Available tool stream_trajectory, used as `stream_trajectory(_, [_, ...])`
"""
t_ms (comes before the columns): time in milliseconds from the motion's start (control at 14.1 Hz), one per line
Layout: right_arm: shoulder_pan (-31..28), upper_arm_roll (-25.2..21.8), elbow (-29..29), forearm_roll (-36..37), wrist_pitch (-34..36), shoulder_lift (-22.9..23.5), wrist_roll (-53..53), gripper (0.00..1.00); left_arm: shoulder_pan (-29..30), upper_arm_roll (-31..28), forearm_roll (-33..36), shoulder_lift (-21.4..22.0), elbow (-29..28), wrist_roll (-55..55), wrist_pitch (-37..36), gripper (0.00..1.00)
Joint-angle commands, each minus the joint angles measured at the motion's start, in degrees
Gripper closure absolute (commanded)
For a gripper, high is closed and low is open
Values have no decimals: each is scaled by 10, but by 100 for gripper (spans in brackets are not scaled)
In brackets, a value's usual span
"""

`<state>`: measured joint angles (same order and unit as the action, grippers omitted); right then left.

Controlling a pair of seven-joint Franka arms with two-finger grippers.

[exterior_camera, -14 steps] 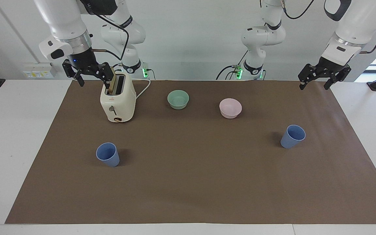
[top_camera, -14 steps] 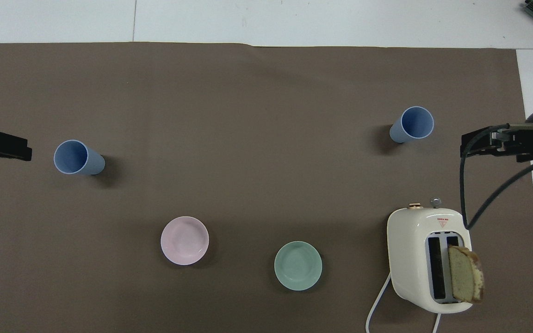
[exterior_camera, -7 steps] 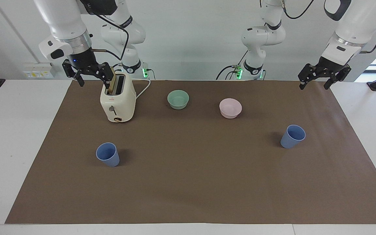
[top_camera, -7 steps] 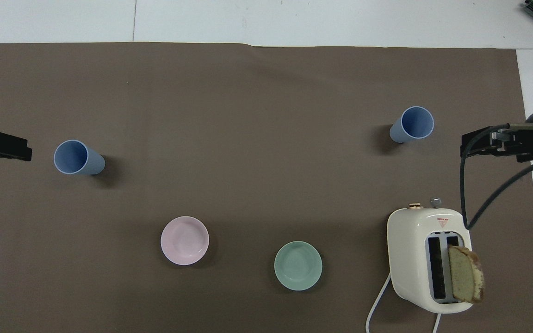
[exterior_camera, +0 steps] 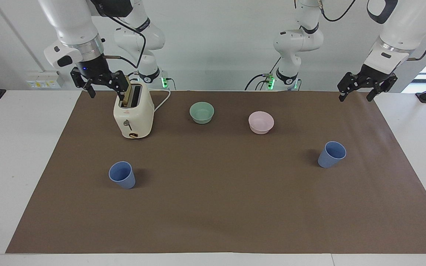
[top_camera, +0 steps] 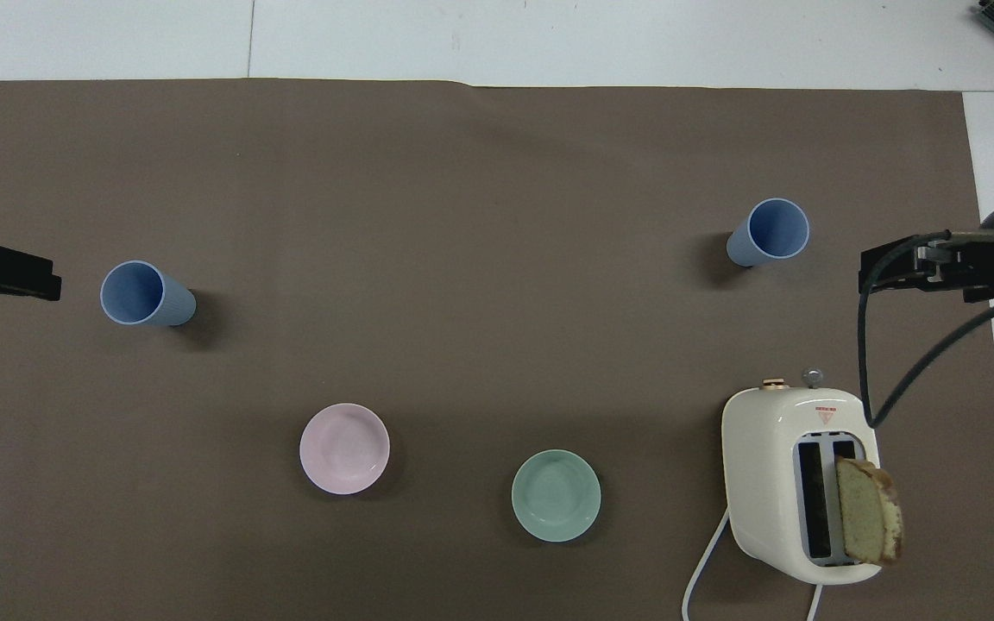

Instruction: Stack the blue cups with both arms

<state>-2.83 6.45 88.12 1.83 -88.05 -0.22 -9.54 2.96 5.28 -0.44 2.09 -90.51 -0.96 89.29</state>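
Two blue cups stand upright on the brown mat (exterior_camera: 213,207). One cup (exterior_camera: 122,174) is toward the right arm's end, farther from the robots than the toaster; it also shows in the overhead view (top_camera: 769,231). The other cup (exterior_camera: 332,154) is toward the left arm's end, seen from overhead too (top_camera: 147,293). My right gripper (exterior_camera: 107,93) hangs open and empty in the air beside the toaster's top, also in the overhead view (top_camera: 894,269). My left gripper (exterior_camera: 355,98) hangs open and empty over the mat's side edge at its own end, also in the overhead view (top_camera: 31,280).
A cream toaster (exterior_camera: 133,114) with a slice of bread (top_camera: 868,522) in one slot stands near the right arm, its white cord (exterior_camera: 163,99) trailing toward the robots. A mint-green bowl (exterior_camera: 202,112) and a pale pink bowl (exterior_camera: 261,122) sit between the arms.
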Motion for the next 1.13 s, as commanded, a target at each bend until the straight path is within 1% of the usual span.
stream_trajectory(0, [-8,3,-10,-3,6,6,9,0,7,4,-17,17,-22,6,9,0])
stream_trajectory(780, [-8,3,-10,-2,6,6,9,0,8,5,-17,17,-27,6,11,0])
stream_trajectory(1063, [-8,3,-10,-3,6,6,10,0,9,4,-17,16,-40,6,19,0])
